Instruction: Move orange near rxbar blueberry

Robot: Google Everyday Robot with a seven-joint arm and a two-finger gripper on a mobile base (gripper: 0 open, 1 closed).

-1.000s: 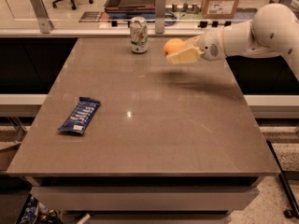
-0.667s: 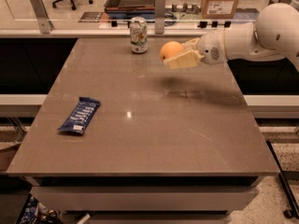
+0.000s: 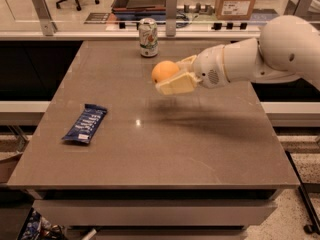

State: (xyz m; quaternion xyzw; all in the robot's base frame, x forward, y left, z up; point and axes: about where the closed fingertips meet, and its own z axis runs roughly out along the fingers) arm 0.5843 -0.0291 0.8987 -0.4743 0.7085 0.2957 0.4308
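The orange (image 3: pixel 163 71) is held in my gripper (image 3: pixel 172 77), shut on it and lifted above the middle of the table. The white arm reaches in from the right. The rxbar blueberry (image 3: pixel 85 123), a dark blue wrapper with white lettering, lies flat at the table's left side, well to the left of and nearer than the orange.
A white-green drink can (image 3: pixel 148 37) stands upright at the back of the brown table (image 3: pixel 210 149). Behind the table runs a rail with posts, and a cardboard box (image 3: pixel 236 1) stands at the back right. An office chair stands far back left.
My gripper has carried the orange leftward and toward the front, away from the can and closer to the blue bar. The bar and the can have not moved.
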